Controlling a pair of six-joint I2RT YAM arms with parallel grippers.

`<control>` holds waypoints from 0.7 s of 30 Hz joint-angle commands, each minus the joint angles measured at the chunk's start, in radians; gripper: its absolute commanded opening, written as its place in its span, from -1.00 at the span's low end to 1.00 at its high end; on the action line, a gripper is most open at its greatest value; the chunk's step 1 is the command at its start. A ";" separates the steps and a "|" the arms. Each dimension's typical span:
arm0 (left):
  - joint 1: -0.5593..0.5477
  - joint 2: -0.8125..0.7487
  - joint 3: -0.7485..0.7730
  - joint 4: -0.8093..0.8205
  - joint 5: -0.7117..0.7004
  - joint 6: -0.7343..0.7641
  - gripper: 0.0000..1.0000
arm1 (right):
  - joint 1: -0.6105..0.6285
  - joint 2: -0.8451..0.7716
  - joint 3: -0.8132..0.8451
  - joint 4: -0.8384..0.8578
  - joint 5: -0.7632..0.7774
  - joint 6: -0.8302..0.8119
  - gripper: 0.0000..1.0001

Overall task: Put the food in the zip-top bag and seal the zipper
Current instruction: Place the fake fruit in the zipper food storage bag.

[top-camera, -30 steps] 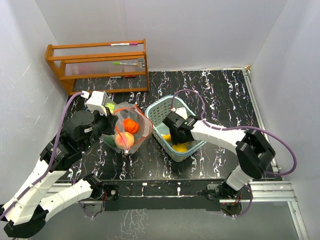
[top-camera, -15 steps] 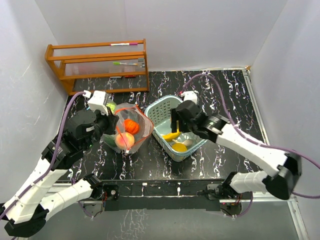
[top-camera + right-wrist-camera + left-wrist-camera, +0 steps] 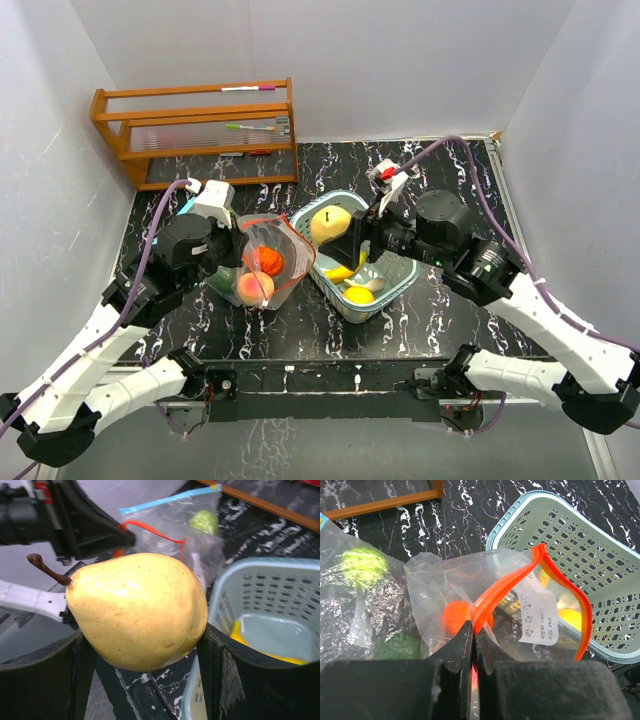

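My right gripper (image 3: pixel 145 652) is shut on a yellow pear (image 3: pixel 137 610) with a brown stem. In the top view it holds the pear (image 3: pixel 329 223) in the air over the left end of the teal basket (image 3: pixel 392 280). My left gripper (image 3: pixel 473 630) is shut on the orange zipper rim of the clear zip-top bag (image 3: pixel 445 580), holding its mouth open toward the basket. Inside the bag (image 3: pixel 268 265) lie an orange fruit (image 3: pixel 265 259) and a peach (image 3: pixel 252 288). More yellow food (image 3: pixel 357 294) lies in the basket.
A wooden rack (image 3: pixel 195 130) with pens stands at the back left. Behind the held bag lies a second clear bag (image 3: pixel 355 605) with a blue zipper and a green item (image 3: pixel 360 564). White walls close in on three sides.
The right arm has risen out of the basket with the pear and swung left toward the bag. The left gripper, still pinching the bag's rim, has shifted slightly right.
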 commanded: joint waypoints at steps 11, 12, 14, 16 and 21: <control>0.006 -0.006 -0.018 0.044 0.019 -0.012 -1.00 | 0.027 0.238 -0.055 0.410 -0.298 0.105 -0.06; 0.006 -0.007 -0.019 0.045 0.018 -0.012 -1.00 | 0.033 0.253 -0.053 0.410 -0.302 0.106 -0.04; 0.007 -0.010 -0.022 0.046 0.018 -0.010 -1.00 | 0.053 0.279 -0.041 0.387 -0.278 0.103 0.04; 0.007 -0.012 -0.024 0.051 0.020 -0.010 -1.00 | 0.062 0.298 -0.027 0.353 -0.225 0.102 0.16; 0.006 -0.012 -0.025 0.053 0.023 -0.008 -1.00 | 0.076 0.333 0.001 0.306 -0.106 0.108 0.61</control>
